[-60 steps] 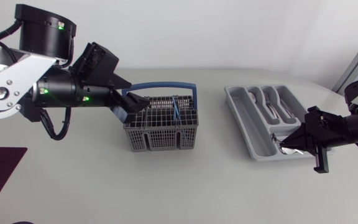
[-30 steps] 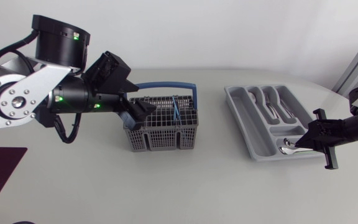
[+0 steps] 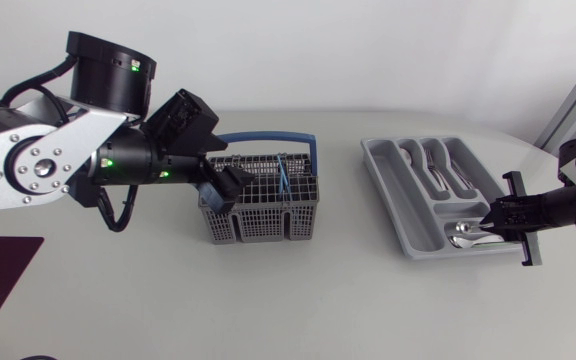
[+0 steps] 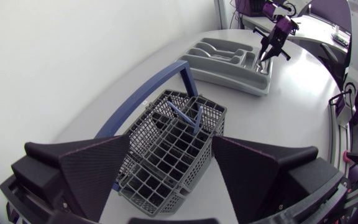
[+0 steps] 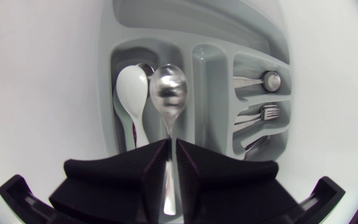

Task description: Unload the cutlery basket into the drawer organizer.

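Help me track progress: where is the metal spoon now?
Right wrist view: the metal spoon is clamped in the right gripper at the end compartment of the tray, beside the white spoon, on the table's right.

I see the grey mesh cutlery basket standing upright on the worktop, its blue hoop handle tipped back. Two slim blue pieces lean crossed in one of its rear cells; the other cells look bare from here. Well to its right the grey drawer organizer lies flat and slightly skewed. Its long slots hold metal cutlery, a fork among it. A white spoon rests in the short end compartment. Just beside it my right jaws clamp the handle of a steel spoon, bowl forward over that compartment.
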Robot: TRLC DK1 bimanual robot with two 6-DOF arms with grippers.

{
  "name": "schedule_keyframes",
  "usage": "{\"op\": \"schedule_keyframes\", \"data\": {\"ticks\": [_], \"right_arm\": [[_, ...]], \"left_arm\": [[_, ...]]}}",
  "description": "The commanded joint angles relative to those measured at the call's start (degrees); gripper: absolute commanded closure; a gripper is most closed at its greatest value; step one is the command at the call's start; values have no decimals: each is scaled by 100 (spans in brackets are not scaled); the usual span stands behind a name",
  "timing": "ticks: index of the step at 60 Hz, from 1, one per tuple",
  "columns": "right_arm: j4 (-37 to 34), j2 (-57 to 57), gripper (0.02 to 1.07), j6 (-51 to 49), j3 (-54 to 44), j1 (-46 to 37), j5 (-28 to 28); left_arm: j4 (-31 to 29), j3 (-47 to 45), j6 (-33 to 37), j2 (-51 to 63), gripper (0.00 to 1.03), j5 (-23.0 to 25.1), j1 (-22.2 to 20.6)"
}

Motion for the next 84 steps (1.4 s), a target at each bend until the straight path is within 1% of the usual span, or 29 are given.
{"op": "schedule_keyframes", "data": {"ticks": [1,5,7,10,11,12,18,28,35,45,49,55,60,64,69,72,80,84], "right_arm": [[152,31,50,-177,-263,53,45],[161,-74,41,-151,-333,53,27],[161,-153,34,-98,-351,62,18],[108,-311,15,-10,-360,62,10],[82,-382,7,25,-368,71,1],[55,-452,5,69,-360,71,-8],[-288,-909,6,350,-360,124,-254],[-920,-1762,6,1167,-360,317,-781],[-1333,-2052,6,1906,-360,563,-975],[-1808,-2245,6,2890,-412,836,-1476],[-1940,-2403,6,3119,-527,888,-1748],[-1949,-2693,6,3391,-755,915,-2197],[-1949,-2843,6,3523,-940,950,-2460],[-1940,-2904,6,3558,-1098,1011,-2566],[-1949,-3001,6,3567,-1282,1099,-2654],[-1931,-3062,7,3567,-1379,1152,-2662],[-1896,-3185,7,3576,-1564,1257,-2750],[-1887,-3185,7,3584,-1590,1319,-2759]], "left_arm": [[79,-139,104,105,6,-18,-25],[79,-148,104,105,6,-18,-25],[79,-148,122,105,6,-27,-25],[79,-148,148,96,6,-36,-34],[79,-148,157,96,5,-36,-34],[79,-148,165,87,5,-36,-25],[79,-139,183,69,5,-36,-34],[114,-183,253,52,5,-18,-86],[123,-201,262,96,5,210,-86],[369,-289,262,228,5,307,-122],[580,-386,262,263,5,360,-174],[1037,-553,280,359,6,395,-236],[1275,-553,297,544,6,474,-289],[1503,-561,315,685,8,553,-324],[1653,-509,324,825,9,588,-350],[1740,-491,350,896,12,597,-376],[1960,-447,385,1115,12,597,-376],[2083,-430,394,1212,19,597,-376]]}}
